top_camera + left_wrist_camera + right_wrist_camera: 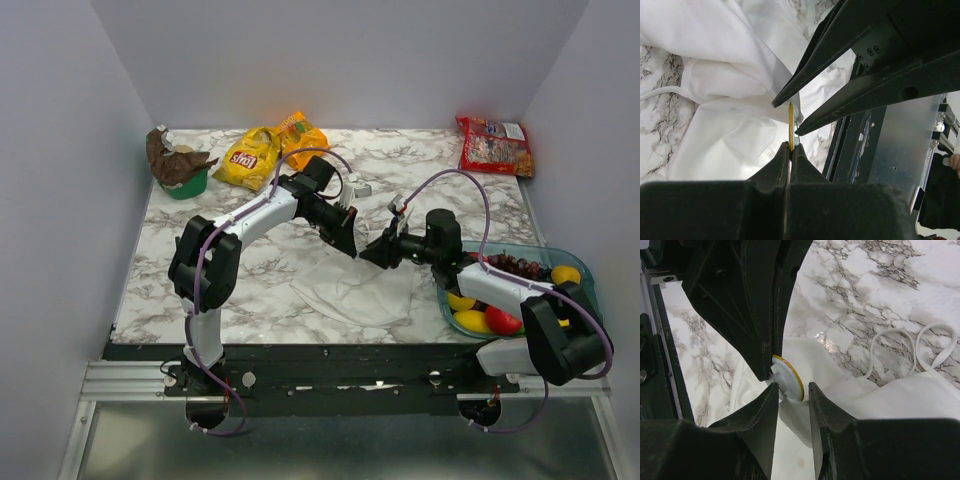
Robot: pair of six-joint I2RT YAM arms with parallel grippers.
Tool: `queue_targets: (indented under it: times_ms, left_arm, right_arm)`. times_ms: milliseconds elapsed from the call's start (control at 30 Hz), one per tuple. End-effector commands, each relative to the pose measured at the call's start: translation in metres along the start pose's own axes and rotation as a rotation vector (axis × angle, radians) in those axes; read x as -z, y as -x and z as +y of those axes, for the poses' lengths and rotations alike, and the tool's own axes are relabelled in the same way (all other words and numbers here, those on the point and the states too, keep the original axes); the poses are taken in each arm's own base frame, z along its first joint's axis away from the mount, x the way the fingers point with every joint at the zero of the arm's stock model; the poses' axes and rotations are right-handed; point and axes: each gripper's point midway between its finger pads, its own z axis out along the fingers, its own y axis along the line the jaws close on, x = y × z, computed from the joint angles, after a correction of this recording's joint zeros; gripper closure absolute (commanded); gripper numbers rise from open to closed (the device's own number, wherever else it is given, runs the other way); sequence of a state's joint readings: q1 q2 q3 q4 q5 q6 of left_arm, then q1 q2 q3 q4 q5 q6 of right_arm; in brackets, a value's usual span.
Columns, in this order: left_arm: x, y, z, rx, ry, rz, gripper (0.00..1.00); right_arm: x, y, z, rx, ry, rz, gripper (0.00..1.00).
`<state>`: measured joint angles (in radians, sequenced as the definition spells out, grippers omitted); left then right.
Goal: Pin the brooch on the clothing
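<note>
Well above the tabletop (265, 295), the two claws meet tip to tip over the white clothing (350, 295), which lies crumpled near the middle. The left claw (790, 150) is pressed together on the brooch (790, 125), pinching the thin gold-rimmed disc by its edge so that it stands out beyond the fingertips. The right claw (792, 387) is half spread, its tips on either side of the brooch and a raised fold of cloth; whether they press on either I cannot tell. A fruit tray (545, 252) sits beside the right arm.
</note>
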<state>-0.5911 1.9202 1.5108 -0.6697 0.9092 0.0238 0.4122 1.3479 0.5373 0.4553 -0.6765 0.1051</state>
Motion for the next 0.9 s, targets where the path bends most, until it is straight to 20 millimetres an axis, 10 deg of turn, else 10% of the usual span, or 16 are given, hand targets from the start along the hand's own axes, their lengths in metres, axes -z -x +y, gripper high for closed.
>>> queue_targets:
  times_ms: [0,867]
  left_arm:
    - [-0.005,0.002,-0.012,-0.023,-0.043,0.012,1.00]
    - [-0.006,0.002,-0.015,-0.033,-0.045,0.018,1.00]
  right_arm:
    - [-0.004,0.012,-0.004,0.020,-0.003,-0.028,0.63]
    - [-0.002,0.011,-0.041,-0.051,-0.216,-0.043,0.66]
